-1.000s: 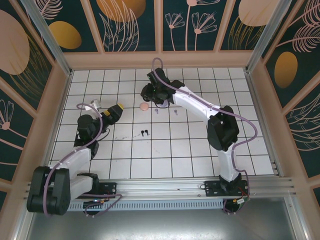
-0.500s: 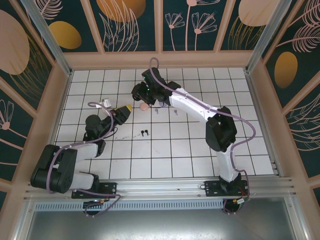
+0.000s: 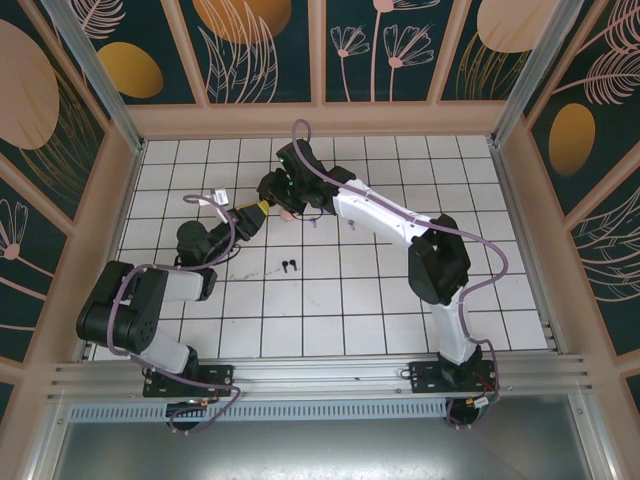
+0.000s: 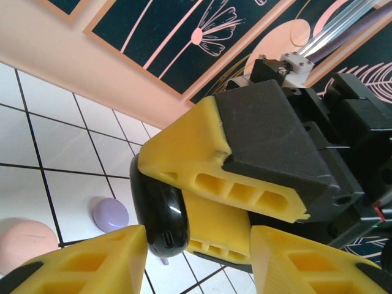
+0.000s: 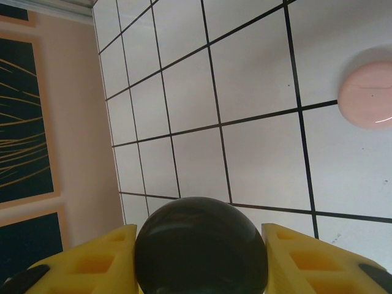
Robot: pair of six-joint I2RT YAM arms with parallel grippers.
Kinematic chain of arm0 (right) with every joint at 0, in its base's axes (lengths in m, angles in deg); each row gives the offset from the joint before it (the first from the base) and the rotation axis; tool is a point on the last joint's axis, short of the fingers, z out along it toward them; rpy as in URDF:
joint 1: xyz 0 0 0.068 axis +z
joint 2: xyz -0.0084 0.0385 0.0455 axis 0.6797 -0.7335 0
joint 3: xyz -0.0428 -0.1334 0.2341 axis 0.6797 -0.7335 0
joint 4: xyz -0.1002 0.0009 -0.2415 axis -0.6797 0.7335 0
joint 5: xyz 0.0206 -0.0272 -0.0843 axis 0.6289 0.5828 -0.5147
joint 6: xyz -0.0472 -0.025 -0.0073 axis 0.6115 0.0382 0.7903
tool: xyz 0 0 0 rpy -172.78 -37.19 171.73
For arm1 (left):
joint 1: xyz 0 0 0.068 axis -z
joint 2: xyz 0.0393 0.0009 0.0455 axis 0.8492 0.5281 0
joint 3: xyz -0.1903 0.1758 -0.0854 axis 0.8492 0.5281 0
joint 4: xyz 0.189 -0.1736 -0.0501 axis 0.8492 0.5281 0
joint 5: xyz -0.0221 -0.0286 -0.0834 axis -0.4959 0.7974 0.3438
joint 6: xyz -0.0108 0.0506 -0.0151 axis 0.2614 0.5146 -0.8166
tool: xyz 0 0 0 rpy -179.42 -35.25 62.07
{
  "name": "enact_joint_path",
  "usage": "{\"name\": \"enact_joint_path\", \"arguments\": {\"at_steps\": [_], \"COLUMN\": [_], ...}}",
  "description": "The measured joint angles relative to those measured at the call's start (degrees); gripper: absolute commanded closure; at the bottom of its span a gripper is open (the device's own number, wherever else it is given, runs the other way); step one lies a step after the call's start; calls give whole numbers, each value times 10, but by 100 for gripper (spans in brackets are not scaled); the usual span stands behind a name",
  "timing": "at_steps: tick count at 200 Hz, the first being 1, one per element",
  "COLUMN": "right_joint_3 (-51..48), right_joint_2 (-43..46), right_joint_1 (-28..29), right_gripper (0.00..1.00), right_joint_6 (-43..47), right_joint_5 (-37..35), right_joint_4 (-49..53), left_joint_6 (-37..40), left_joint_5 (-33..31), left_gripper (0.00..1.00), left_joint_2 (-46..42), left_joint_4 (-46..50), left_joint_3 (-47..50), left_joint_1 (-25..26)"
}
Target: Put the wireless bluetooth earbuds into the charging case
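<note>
My right gripper is shut on a round black charging case, held above the tiles at the back middle. In the left wrist view that same case hangs edge-on in the right gripper's yellow fingers, its charging port facing the camera. My left gripper is open just below it, one fingertip close beside the case. From above, the left gripper sits right next to the right one. Two black earbuds lie on the tiles nearer the front. A lilac earbud stem pokes out under the case.
A pale pink case lies closed beside both grippers, also in the right wrist view. A lilac case lies closed on the tiles past the pink case. The peach back wall stands close behind.
My left gripper swung right until it met the right gripper. My right gripper carried the black case leftwards, away from the pink case.
</note>
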Motion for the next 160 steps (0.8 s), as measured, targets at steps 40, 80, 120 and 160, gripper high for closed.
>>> {"name": "enact_joint_path", "arguments": {"at_steps": [40, 80, 120, 160], "right_joint_3": [0, 0, 0, 0], "right_joint_2": [0, 0, 0, 0], "right_joint_1": [0, 1, 1, 1], "right_gripper": [64, 65, 65, 65], "right_joint_6": [0, 0, 0, 0], "right_joint_5": [0, 0, -4, -4], "right_joint_4": [0, 0, 0, 0], "left_joint_6": [-12, -22, -30, -33], "left_joint_5": [4, 4, 2, -1], "left_gripper": [57, 60, 68, 68], "left_joint_2": [28, 49, 59, 64], "left_joint_4": [-24, -42, -45, -52], "left_joint_3": [-4, -13, -18, -18], "left_joint_1": [2, 3, 3, 3]}}
